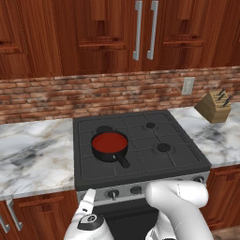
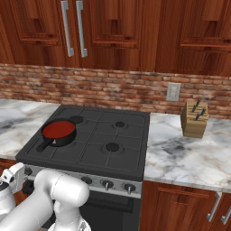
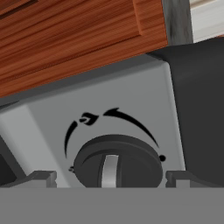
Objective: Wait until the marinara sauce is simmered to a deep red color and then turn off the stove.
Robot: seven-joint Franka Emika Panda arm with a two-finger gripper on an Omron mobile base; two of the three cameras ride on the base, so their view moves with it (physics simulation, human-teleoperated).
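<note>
Going left to right in the left base view: marble counter [image 1: 33, 150] on the far left, then the stove [image 1: 140, 140] in the middle, and the saucepan [image 1: 109, 148] sits on its front left burner with the short handle pointing toward the front edge. The marinara sauce [image 1: 109, 141] in it is a flat deep red disc at this point. Further right on the far counter there's a wooden knife block [image 1: 214, 106], with a wall outlet [image 1: 188, 86] on the brick above it

The gripper [image 1: 88, 199] is way down low at the front of the stove, at the left end of the silver knob strip, so the sauce is up and behind it on the cooktop, well apart from it

Hand view is basically nose to nose with one dark knob [image 3: 117, 164], with its silver pointer bar standing about straight up and a flame mark and arc printed above it. One fingertip [image 3: 38, 178] shows just left of the knob and the other just right, so the jaws are spread wide enough to straddle it, with nothing clamped between them. Can't tell if the tips actually touch the knob
</note>
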